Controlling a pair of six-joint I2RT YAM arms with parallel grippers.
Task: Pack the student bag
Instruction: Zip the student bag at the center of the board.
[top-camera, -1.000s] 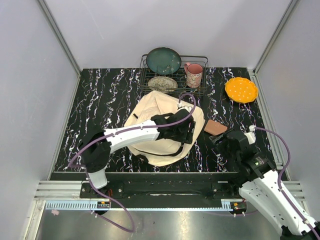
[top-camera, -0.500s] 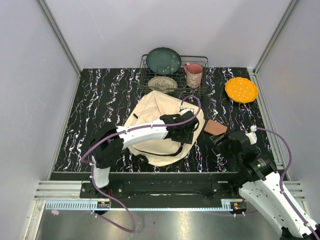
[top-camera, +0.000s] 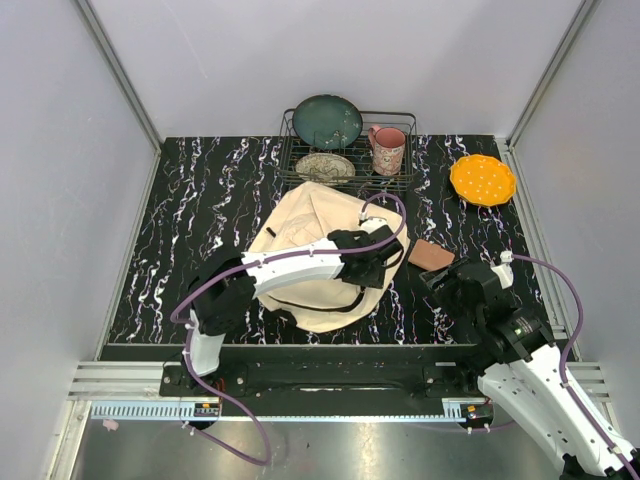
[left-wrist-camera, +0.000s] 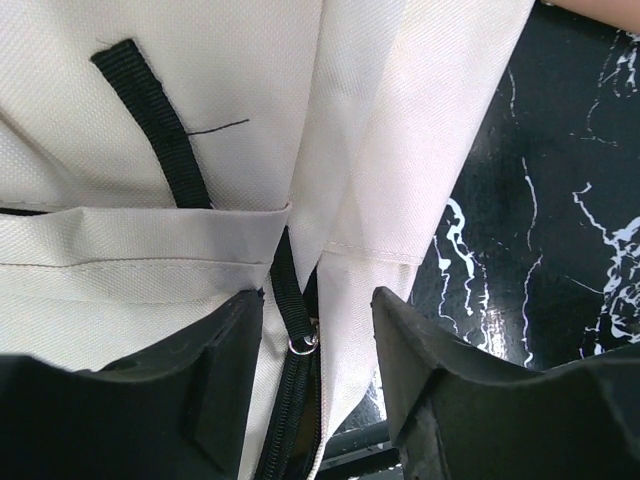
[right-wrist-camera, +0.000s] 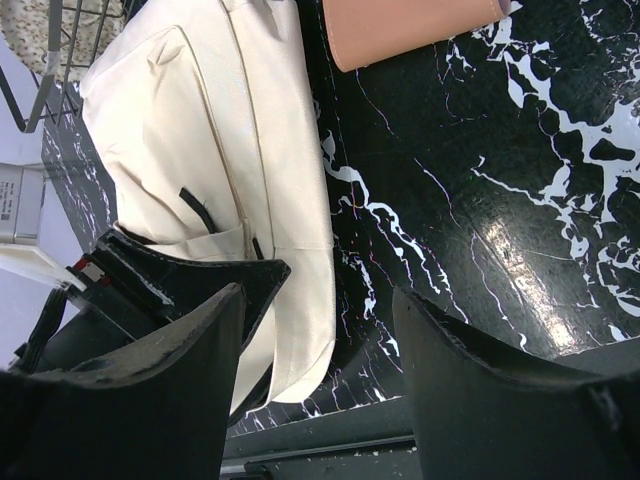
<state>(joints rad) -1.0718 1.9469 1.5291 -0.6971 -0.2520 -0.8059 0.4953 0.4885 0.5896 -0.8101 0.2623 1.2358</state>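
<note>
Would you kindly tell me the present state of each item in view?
left tool: open, astride the zip pull
right tool: open, empty
student bag: lying flat on the table
mug: upright in the rack
green plate: propped up in the rack
orange dish: flat on the table
brown flat item: lying on the table

The big cream student bag (top-camera: 300, 235) lies in the middle of the black table (top-camera: 200, 220). The left gripper (top-camera: 378, 262) is over its 3 o'clock side. At 12 o'clock a wire rack (top-camera: 400, 180) holds a green plate (top-camera: 327, 121) and a pink mug (top-camera: 388, 150). An orange plate (top-camera: 482, 179) sits at 2 o'clock.
</note>
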